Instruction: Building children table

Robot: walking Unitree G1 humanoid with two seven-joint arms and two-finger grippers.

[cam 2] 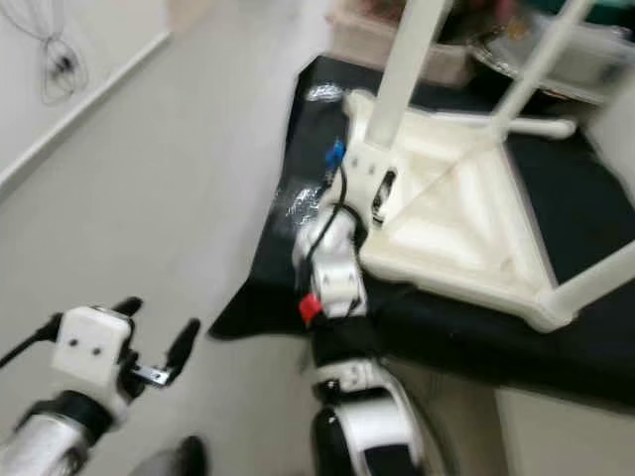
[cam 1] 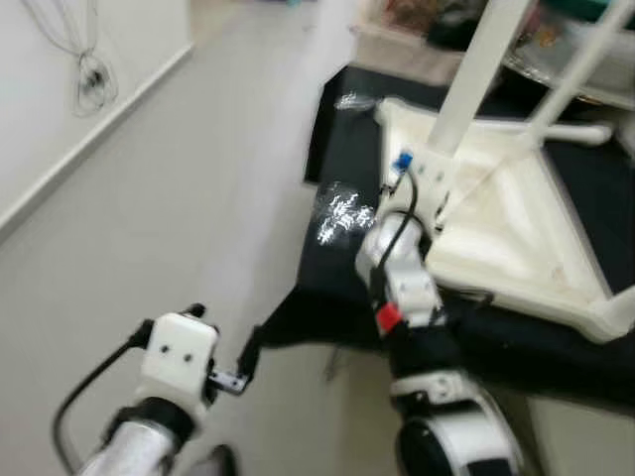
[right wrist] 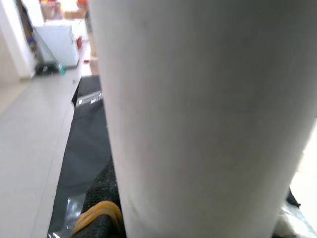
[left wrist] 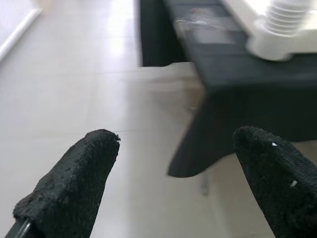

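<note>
Left end effector (cam 1: 223, 347) at 7 o'clock, fingers spread, empty, over floor (cam 1: 149, 218). Right end effector (cam 2: 369, 193) at centre, clenched on white leg (cam 2: 409, 69) near its base. Upturned children table (cam 2: 466, 228) on black sheet (cam 2: 298, 213) at 2 o'clock; legs point up, long axis near vertical. Plastic-looking: likely light, stiff, smooth; grip low on leg.

Tabletop (cam 1: 516, 223): white plastic, smooth, semi-gloss, moulded ribs. Table leg (cam 2: 412, 59): white, smooth, matt; looks like plastic. Threaded socket (left wrist: 285, 27): white plastic, ridged. Surface (cam 2: 466, 332): covered w/ black cloth, matt. Clear plastic film (cam 1: 342, 213) on cloth: crinkled, glossy. Floor (cam 1: 179, 198): pale tiles, smooth, slight sheen. Left tool (left wrist: 173, 183): fingertips (left wrist: 74, 188) black, rough, foam-like. Right arm housing (cam 2: 332, 263): white plastic w/ glossy finish.
</note>
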